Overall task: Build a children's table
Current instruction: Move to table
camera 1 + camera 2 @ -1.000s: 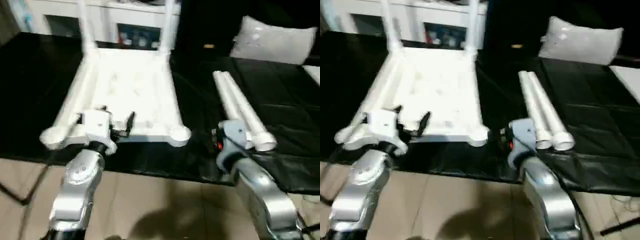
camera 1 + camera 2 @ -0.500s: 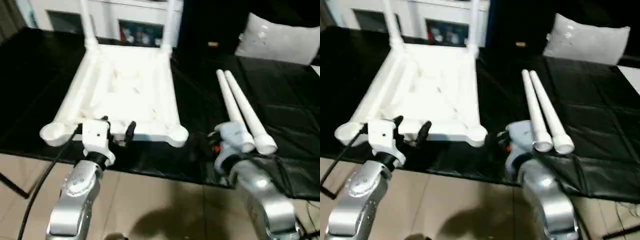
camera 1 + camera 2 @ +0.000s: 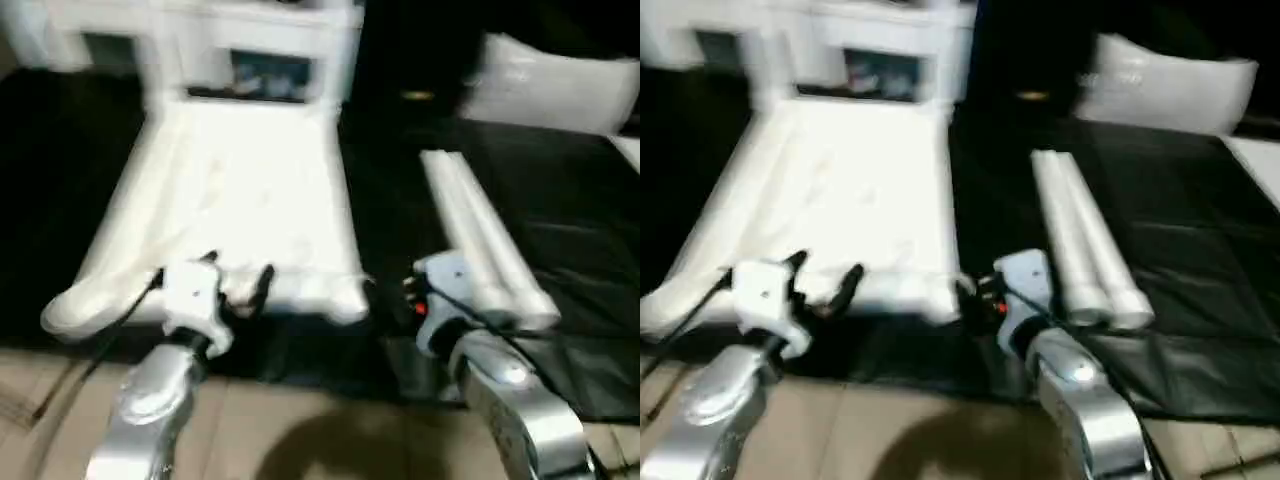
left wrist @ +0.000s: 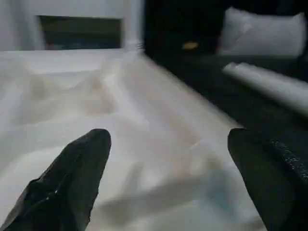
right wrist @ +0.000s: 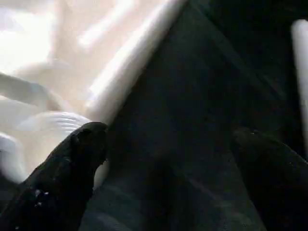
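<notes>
Tabletop lies underside up on the black work table, two loose legs to its right. Both claws, left gripper and right gripper, spread empty. We advise taking one leg near its thick end.

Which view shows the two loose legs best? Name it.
The right eye view: both loose legs lie side by side on the black work table, seen full length. The left eye view matches. The left wrist view catches one blurred; the right wrist view, an edge.
</notes>
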Robot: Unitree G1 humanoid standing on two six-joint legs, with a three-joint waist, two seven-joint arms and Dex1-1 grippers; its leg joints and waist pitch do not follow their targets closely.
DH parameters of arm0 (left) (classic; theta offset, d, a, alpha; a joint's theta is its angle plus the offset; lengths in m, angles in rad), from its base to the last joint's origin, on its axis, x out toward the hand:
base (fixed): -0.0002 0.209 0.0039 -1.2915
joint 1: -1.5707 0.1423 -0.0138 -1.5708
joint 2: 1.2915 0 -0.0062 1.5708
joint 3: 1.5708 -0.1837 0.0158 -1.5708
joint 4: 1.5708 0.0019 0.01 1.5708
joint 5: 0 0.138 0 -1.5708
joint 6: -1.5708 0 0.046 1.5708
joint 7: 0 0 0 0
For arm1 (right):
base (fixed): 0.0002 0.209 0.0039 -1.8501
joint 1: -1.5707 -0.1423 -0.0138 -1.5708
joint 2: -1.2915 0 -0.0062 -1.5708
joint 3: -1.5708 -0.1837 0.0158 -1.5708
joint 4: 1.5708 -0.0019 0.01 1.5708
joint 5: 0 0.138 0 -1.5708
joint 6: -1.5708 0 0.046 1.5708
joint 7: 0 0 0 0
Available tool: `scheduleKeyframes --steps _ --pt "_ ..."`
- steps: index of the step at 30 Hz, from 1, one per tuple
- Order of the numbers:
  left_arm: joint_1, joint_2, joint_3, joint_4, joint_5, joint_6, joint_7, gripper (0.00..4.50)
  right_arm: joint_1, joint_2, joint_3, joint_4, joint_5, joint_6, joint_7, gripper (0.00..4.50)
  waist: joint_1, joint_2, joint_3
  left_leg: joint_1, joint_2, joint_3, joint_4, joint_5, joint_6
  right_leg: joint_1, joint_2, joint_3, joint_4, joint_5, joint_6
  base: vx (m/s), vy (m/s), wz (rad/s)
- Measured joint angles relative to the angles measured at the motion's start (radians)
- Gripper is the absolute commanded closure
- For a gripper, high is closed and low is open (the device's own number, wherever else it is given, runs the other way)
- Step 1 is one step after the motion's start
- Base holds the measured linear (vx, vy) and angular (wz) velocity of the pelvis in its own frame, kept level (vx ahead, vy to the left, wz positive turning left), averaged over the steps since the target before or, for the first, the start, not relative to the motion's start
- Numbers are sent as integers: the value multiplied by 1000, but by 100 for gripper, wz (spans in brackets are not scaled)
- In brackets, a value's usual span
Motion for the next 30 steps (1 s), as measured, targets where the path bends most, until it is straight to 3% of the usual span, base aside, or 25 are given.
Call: scheduleKeyframes --steps 1,2,3,4,5,6,7,8,9,11,13,15,18,20,21,22,23,24,27,30 --pt "-4 1 2 0 1 -2 1 7 -8 2 0 8 -9 -6 -2 0 8 9 -5 -31 -9 -10 -19 12 5 10 7 -6 -7 -2 -1 0 0 0" --pt "-5 3 9 -1 2 -3 3 7 -25 4 2 11 -19 -9 -5 0 8 37 -10 -57 -4 -14 -84 36 7 21 28 -22 -14 -8 1 -114 70 -16" --pt "4 6 19 -4 -2 -1 3 7 -41 12 13 14 -23 -12 -4 0 9 56 -11 -55 9 -35 -80 84 -16 40 41 -42 -7 -24 4 -114 70 -16" --pt "19 14 30 -5 -8 1 3 7 -48 23 35 8 -20 -12 2 0 -3 57 -12 -50 6 -41 -75 70 -3 25 29 -59 32 -34 12 76 31 -9" --pt "21 17 45 -4 -11 4 3 7 -60 23 48 0 -18 -13 9 0 -11 41 -17 -48 0 -42 -72 66 3 -11 18 -56 97 -31 17 90 31 3" --pt "23 23 41 -6 -12 6 1 7 -67 16 50 -3 -20 -13 10 0 -13 34 -22 -47 -8 -43 -69 70 -3 -59 -2 -30 121 -4 44 90 31 3" --pt "24 29 35 -11 -12 7 -5 7 -70 10 49 -3 -23 -12 8 0 -14 25 -25 -46 -18 -37 -64 70 -3 -86 -29 -3 90 37 73 -130 139 1" --pt "24 39 26 -18 -12 7 -15 7 -71 6 44 -1 -25 -8 3 0 -11 7 -30 -50 -34 -28 -63 69 -5 -98 -55 25 36 59 87 -149 81 2" --pt "30 45 17 -25 -16 5 -37 7 -75 -2 31 12 -24 2 -5 0 -10 5 -30 -53 -33 -24 -65 72 -10 -111 -60 29 42 67 84 -149 81 2" --pt "35 50 -4 -26 -29 3 -74 7 -93 6 -3 41 -19 24 -15 0 -9 7 -29 -52 -30 -23 -93 85 -20 -114 -59 27 27 84 78 -73 -44 0" --pt "25 115 -40 -33 -36 28 -139 7 -126 8 -26 70 -22 62 -31 0 -9 3 -24 -40 -24 -19 -115 97 -31 -105 -55 22 11 94 63 -102 -46 0" --pt "16 180 -62 -51 -37 63 -204 7 -161 8 -53 76 -28 100 -60 0 -11 3 -15 -28 -10 -4 -116 99 -36 -96 -52 21 10 96 59 -116 -38 2" --pt "10 222 -89 -72 -37 99 -265 7 -203 11 -88 106 -33 143 -104 0 -15 8 -4 -16 -8 -1 -116 99 -37 -93 -57 17 9 96 59 -129 -5 -1" --pt "-1 240 -98 -84 -51 124 -294 7 -228 9 -90 129 -51 179 -125 0 -25 14 0 -16 -7 -3 -117 99 -37 -92 -57 14 3 96 59 -86 25 -7" --pt "-24 255 -103 -85 -74 147 -322 7 -260 1 -92 159 -63 216 -141 0 -28 27 5 -17 -7 -5 -118 99 -37 -91 -57 10 -4 96 59 -86 32 -9" --pt "-32 258 -106 -85 -78 152 -329 7 -268 -2 -93 168 -66 225 -143 0 -30 29 6 -18 -7 -5 -118 99 -37 -91 -58 10 -5 96 59 -85 54 -13" --pt "-71 271 -114 -88 -103 176 -358 7 -316 -25 -98 221 -68 265 -142 0 -41 40 10 -23 -8 -5 -120 99 -37 -90 -62 4 -15 96 59 -66 59 -11" --pt "-85 281 -118 -100 -115 188 -379 7 -338 -36 -102 245 -70 291 -142 0 -48 43 10 -25 -8 -3 -124 99 -37 -90 -64 1 -20 96 58 -66 59 -11" --pt "-100 309 -136 -127 -143 235 -427 7 -405 -65 -113 315 -71 356 -132 0 -58 47 12 -24 -9 3 -124 99 -37 -94 -75 -7 -21 96 58 -54 31 -8" --pt "-105 306 -143 -129 -155 261 -443 7 -472 -77 -124 396 -70 366 -129 0 -59 48 13 -22 -8 4 -124 99 -37 -96 -76 -10 -21 96 58 0 0 0"
